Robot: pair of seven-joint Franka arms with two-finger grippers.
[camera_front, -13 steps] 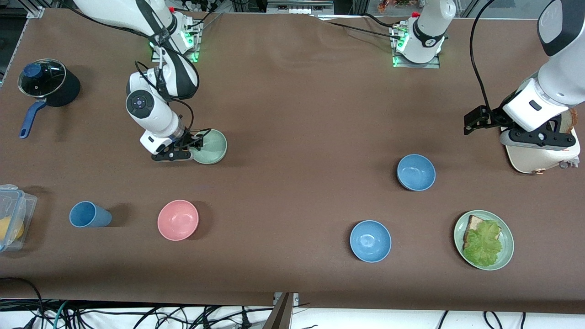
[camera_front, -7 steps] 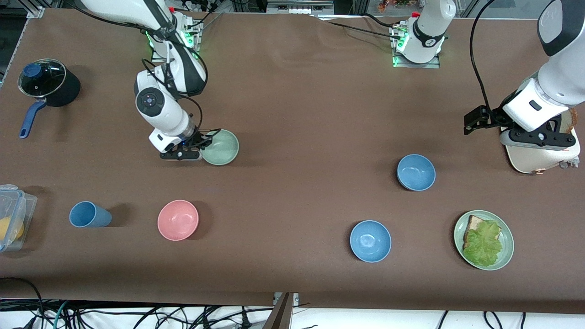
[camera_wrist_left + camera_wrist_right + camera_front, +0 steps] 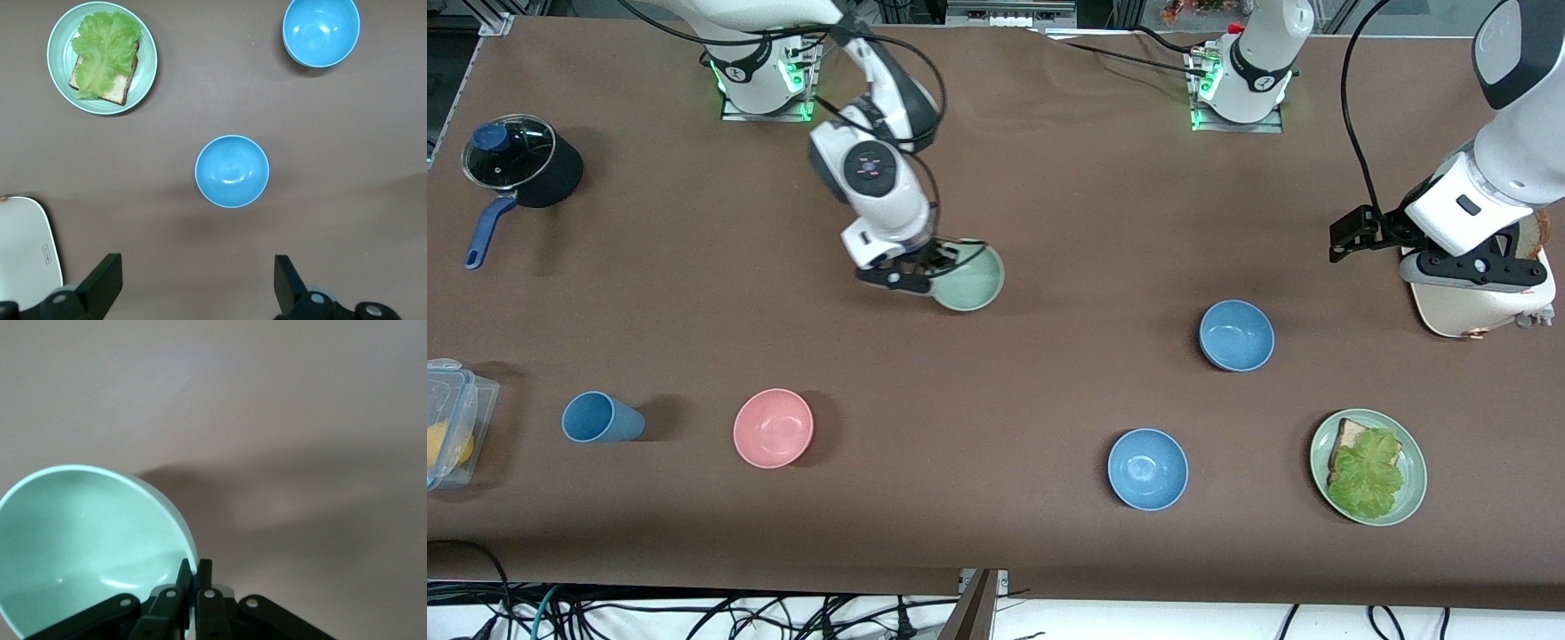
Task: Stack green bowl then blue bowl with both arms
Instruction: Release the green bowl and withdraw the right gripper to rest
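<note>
Between the clenched fingers of the right pincer (image 3: 927, 277), the rim of the green bowl (image 3: 971, 277) is gripped and carried over mid-counter (image 3: 1049, 204). Toward the left arm's end, the blue bowl (image 3: 1236, 335) is untouched beneath the waiting left pincer (image 3: 197, 283), spread wide. No stacking is done yet.

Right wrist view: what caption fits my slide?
Right gripper shut on the green bowl's rim, carrying it above the brown table.
</note>
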